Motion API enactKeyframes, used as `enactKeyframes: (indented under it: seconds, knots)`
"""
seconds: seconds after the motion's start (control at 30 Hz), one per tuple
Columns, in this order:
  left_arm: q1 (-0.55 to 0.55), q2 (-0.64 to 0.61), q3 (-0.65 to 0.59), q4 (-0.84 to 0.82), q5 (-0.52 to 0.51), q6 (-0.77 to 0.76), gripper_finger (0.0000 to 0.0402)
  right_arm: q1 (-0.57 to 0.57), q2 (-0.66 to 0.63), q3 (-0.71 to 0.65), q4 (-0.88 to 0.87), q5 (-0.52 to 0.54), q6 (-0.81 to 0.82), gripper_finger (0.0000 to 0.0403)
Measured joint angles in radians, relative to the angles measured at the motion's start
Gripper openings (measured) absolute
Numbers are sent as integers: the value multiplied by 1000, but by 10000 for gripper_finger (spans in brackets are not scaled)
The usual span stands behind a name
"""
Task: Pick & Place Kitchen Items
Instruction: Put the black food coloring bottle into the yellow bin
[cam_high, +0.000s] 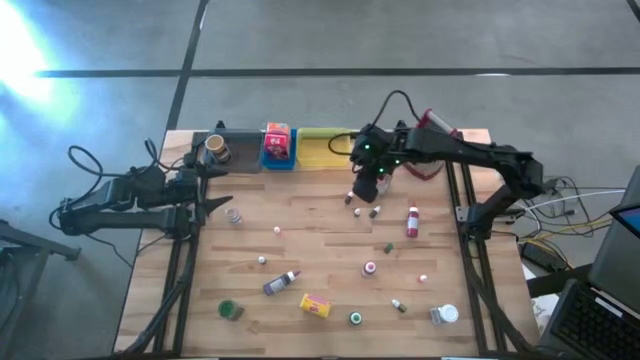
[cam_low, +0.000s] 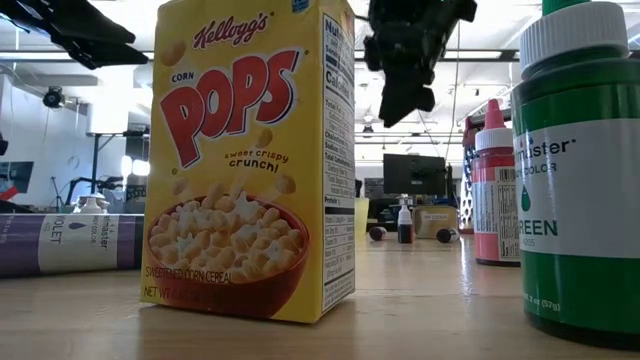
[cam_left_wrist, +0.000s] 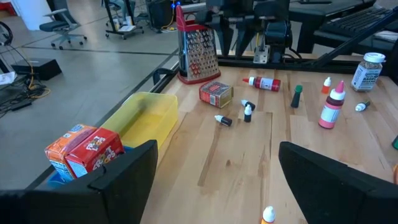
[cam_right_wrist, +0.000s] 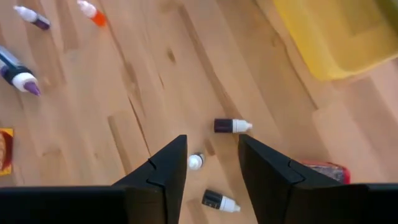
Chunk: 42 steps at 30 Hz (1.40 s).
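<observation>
- Three tiny bottles (cam_right_wrist: 232, 126) lie bunched below right gripper (cam_right_wrist: 213, 167); fingers part-open, empty; descent may knock neighbours rolling.
- Left gripper (cam_left_wrist: 214, 180) waits wide open at table's left edge.

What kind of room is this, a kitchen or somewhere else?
Probably not a kitchen: it looks like an office or robot lab. Beyond the wooden table there are office chairs on a bare grey floor, long ceiling lights overhead, and a dark computer screen at the back.
</observation>
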Motion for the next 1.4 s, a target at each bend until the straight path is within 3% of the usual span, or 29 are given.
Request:
enactKeyframes:
  seconds: [0.47,1.07,1.4]
  knots:
    - [0,0,0,0,0,0,339,29,114,6,-65,0,41,109]
    - [0,0,0,0,0,0,339,83,188,-8,-59,3,52,154]
    - [0,0,0,0,0,0,339,87,240,-14,-55,3,48,133]
